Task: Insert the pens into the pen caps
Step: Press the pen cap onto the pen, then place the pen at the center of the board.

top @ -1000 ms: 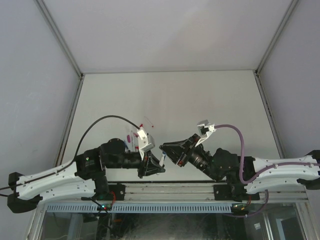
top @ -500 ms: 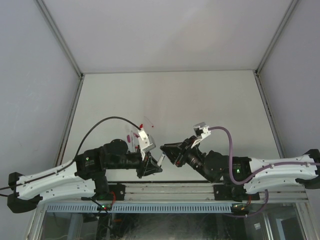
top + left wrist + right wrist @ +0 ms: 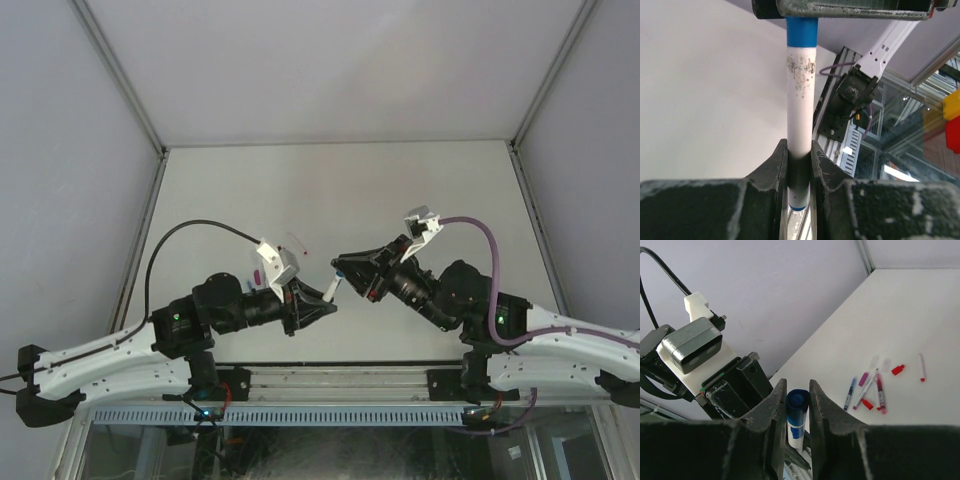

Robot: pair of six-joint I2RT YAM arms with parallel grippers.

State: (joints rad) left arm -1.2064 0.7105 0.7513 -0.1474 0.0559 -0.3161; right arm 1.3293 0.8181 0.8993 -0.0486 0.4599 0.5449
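My left gripper [image 3: 800, 150] is shut on a white pen barrel [image 3: 801, 105] with a blue end and holds it in the air. The pen's far end sits in a blue pen cap [image 3: 801, 32]. My right gripper [image 3: 797, 387] is shut on that cap [image 3: 797, 404], with the white barrel [image 3: 795, 434] showing beyond it. In the top view the two grippers meet tip to tip, left [image 3: 323, 301] and right [image 3: 343, 267], with the pen [image 3: 335, 285] between them. Several more pens [image 3: 866, 385] and red caps [image 3: 897, 370] lie on the table.
A lone red-tipped pen [image 3: 921, 366] lies right of the cluster. In the top view a red cap [image 3: 303, 252] and a magenta piece [image 3: 258, 276] show by the left wrist camera. The white table [image 3: 400, 190] has walls on three sides and a metal rail [image 3: 340, 380] at its near edge.
Both grippers have moved up the table together. The pen between them now bridges both grippers, its end in the blue cap.
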